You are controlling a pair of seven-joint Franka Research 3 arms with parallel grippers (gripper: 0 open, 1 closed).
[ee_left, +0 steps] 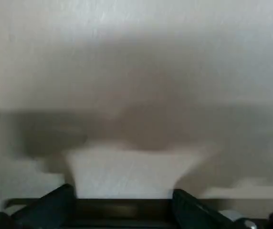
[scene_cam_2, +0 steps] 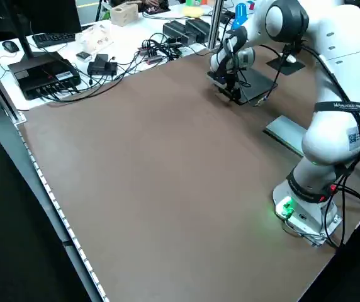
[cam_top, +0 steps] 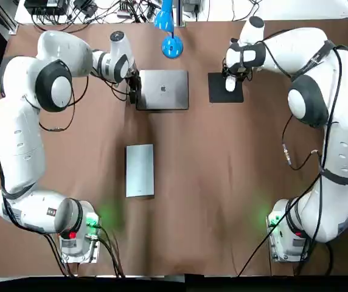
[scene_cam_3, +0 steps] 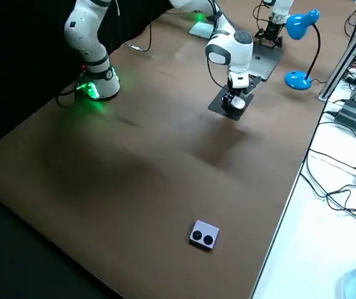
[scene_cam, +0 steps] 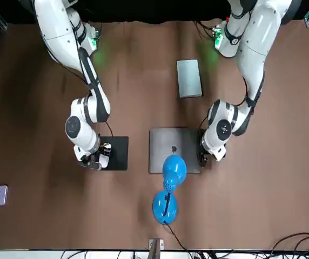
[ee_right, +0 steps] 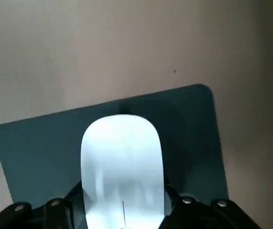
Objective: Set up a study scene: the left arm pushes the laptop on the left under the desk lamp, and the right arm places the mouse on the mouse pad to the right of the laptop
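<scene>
Tabletop (cam_top: 222, 182) looks matte brown, so I expect the laptop (cam_top: 163, 89), a closed, stiff, fairly heavy metal slab near the blue desk lamp (cam_top: 171, 45), to slide if pressed low on its edge. The left gripper (cam_top: 134, 91) sits at that left edge; clenched or released, I cannot tell. Right of the laptop lies the thin dark mouse pad (cam_top: 218, 92). Over it the right gripper (cam_top: 230, 80) clasps the mouse (ee_right: 121, 152) by its flanks; it looks light, glossy and probably slippery.

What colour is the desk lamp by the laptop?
The desk lamp is bright blue; clearest in front view.
</scene>
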